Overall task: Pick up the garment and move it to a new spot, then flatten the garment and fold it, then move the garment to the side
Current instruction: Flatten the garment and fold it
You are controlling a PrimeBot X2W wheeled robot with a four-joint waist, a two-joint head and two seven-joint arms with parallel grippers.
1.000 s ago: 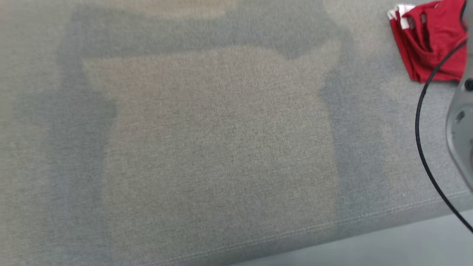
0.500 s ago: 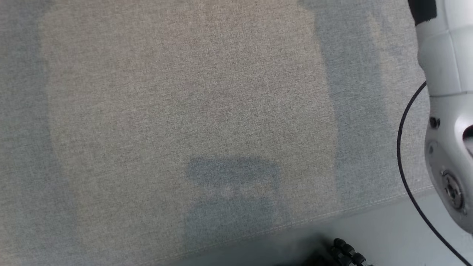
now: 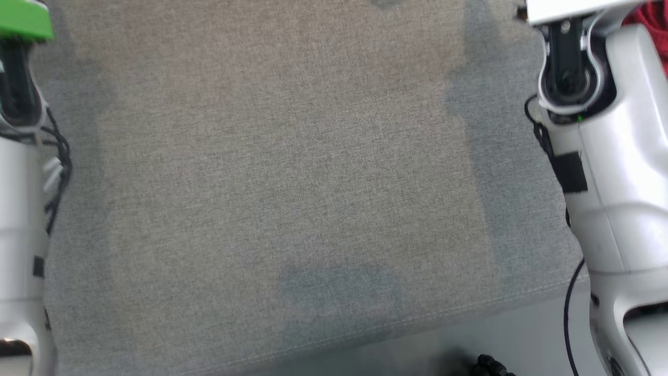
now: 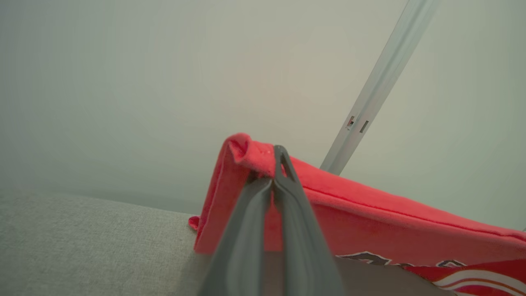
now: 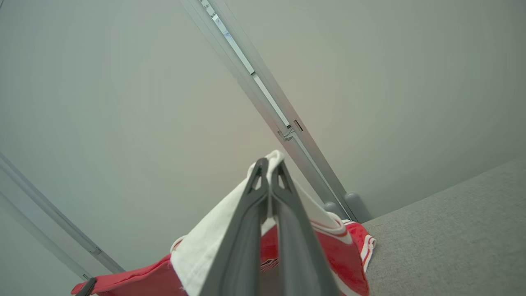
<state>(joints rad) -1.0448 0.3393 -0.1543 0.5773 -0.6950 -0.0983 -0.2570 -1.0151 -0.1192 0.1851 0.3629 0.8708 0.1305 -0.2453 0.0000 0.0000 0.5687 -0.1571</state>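
Red garment (image 4: 370,222) with white trim and a printed graphic hangs stretched between my left gripper (image 4: 273,174) and my right gripper (image 5: 270,166), one raised edge pinched in each, above the grey fabric surface (image 5: 452,230).

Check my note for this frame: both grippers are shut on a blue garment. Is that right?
No. The garment is red with white trim, not blue. Both wrist views show it: the left gripper is shut on a red fold, the right gripper on a white edge. The rest stands.
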